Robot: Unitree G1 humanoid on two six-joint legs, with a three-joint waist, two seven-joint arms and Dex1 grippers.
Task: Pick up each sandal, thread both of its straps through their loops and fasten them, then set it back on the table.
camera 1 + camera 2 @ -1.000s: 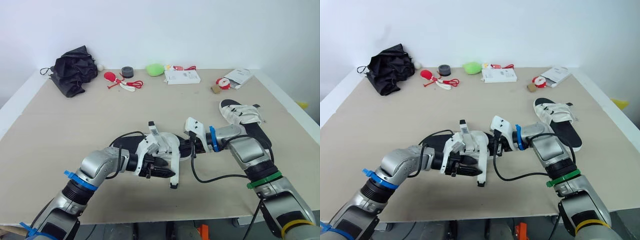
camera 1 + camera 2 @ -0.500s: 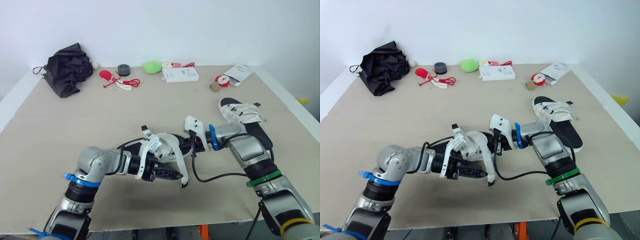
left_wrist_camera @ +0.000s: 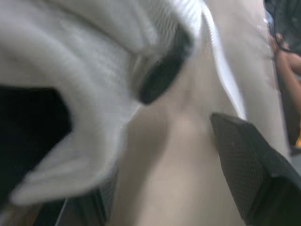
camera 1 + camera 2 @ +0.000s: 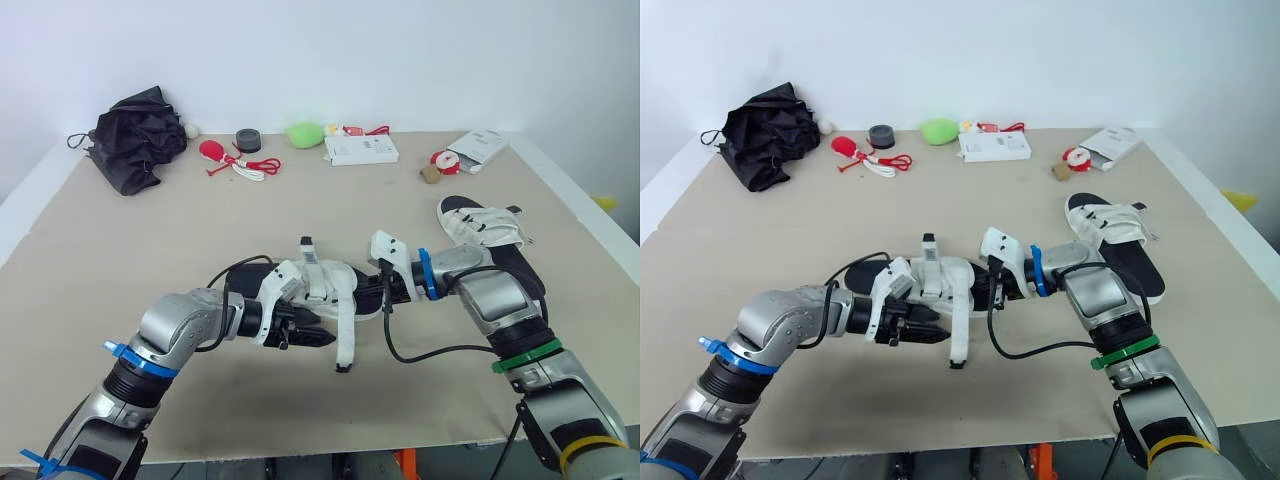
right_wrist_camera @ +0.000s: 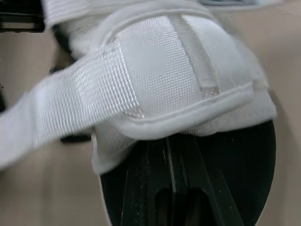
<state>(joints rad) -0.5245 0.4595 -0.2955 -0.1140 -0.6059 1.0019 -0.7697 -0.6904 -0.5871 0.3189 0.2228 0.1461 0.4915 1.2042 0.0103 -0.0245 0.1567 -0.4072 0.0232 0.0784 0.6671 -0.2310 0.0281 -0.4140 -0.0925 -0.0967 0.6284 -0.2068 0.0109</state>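
far sandal [image 4: 487, 232] at the counter's [image 4: 150, 240] 3 o'clock lies strapped, seemingly done. near sandal [image 4: 325, 285], toward 6 o'clock, is clenched by the right end effector [image 4: 368, 293], one strap [image 4: 346, 335] dangling unfastened. the left end effector [image 4: 305, 337] sits beneath it; i cannot tell its grip.

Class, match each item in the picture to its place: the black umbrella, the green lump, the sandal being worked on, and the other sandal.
Things:
1 black umbrella
2 green lump
3 sandal being worked on
4 other sandal

Places:
A right side of the table, lying flat
B far left corner
C near middle, one white strap hanging loose
D far edge, beside the grey tape roll

Pairs: 1-B, 2-D, 3-C, 4-A
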